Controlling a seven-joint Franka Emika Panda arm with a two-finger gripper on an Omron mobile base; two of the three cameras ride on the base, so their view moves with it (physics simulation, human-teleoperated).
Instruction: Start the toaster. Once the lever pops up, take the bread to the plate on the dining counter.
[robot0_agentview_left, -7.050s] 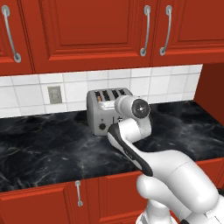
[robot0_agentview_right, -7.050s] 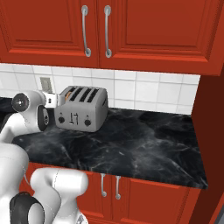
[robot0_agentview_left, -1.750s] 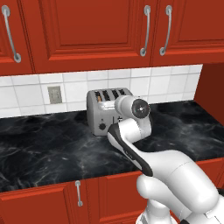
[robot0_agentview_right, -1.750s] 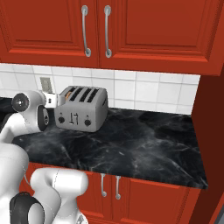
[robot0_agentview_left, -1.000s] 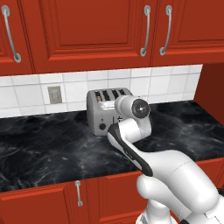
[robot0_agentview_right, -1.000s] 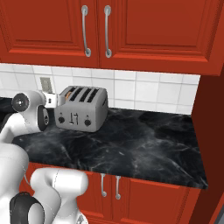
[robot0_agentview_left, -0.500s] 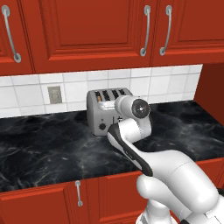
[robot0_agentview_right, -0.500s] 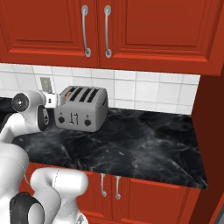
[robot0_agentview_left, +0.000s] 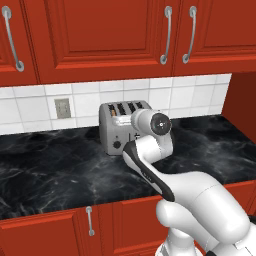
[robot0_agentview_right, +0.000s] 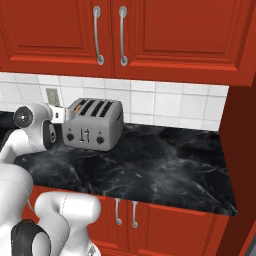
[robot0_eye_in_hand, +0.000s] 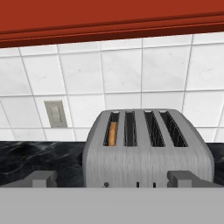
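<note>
We are holding our pincer (robot0_eye_in_hand: 112, 181) level in front of the toaster (robot0_eye_in_hand: 146, 151), looking along it at the appliance's front and top. The pincer's two fingertips (robot0_eye_in_hand: 41, 178) are standing spread wide, one off each lower corner of the toaster, and they are pinching nothing. In the hand view we cannot tell whether they are touching the metal or standing just short of it.

The toaster is sitting on the black marble worktop (robot0_agentview_left: 60, 165), close to the white tiled wall (robot0_agentview_left: 190, 95) and just right of a grey wall outlet (robot0_agentview_left: 62, 107). Its four slots are running front to back, and its two black knobs and thin sliders are facing us in the right base view (robot0_agentview_right: 92, 127).

The bread (robot0_eye_in_hand: 112, 133) is sitting inside the leftmost slot as we see it from the hand, showing as a narrow tan-orange strip down in the opening. We are also catching it in the left base view (robot0_agentview_left: 114, 113) as a small orange mark at the near end of the toaster's top. The other three slots are looking dark.

Our arm (robot0_agentview_left: 150, 150) is reaching in from below in the left base view, with the wrist covering the right part of the toaster's front. In the right base view the hand (robot0_agentview_right: 42, 122) is hanging just left of the toaster's side.

Red cabinets (robot0_agentview_right: 165, 35) with curved metal handles (robot0_agentview_right: 97, 35) are hanging above the worktop.
</note>
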